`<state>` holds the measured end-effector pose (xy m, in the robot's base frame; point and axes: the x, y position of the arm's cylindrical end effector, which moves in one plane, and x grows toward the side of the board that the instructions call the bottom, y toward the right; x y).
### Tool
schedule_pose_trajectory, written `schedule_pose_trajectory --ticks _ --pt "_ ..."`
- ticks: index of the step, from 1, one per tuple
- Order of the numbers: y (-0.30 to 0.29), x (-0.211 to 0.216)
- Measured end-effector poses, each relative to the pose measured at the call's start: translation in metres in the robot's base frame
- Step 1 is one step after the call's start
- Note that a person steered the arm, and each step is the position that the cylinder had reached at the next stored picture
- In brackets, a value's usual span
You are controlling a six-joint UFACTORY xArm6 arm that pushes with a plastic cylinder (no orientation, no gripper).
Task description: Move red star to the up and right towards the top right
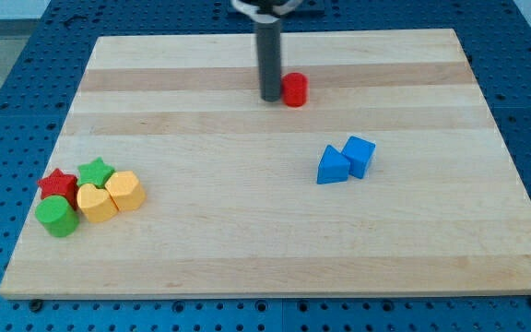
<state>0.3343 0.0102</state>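
The red star (pixel 57 183) lies near the board's left edge, low in the view, packed in a cluster with a green star (pixel 96 171), a green cylinder (pixel 57 217), a yellow heart (pixel 97 202) and a yellow block (pixel 125 190). My tip (pixel 271 97) stands near the view's top centre, far up and right of the red star. It sits just left of a red cylinder (pixel 294 89), touching or almost touching it.
Two blue blocks lie right of centre: a blue triangle (pixel 333 166) and a blue cube-like block (pixel 359 155), touching each other. The wooden board (pixel 247 258) sits on a blue perforated table.
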Motion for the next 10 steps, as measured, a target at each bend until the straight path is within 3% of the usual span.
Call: schedule_pose_trajectory --ticks 1,2,6,8,9,10 --pt "0.044 -0.001" --pt "0.047 -0.001" --pt "-0.185 0.032" --pt "-0.314 0.080" --pt "-0.315 0.081" --pt "-0.315 0.108"
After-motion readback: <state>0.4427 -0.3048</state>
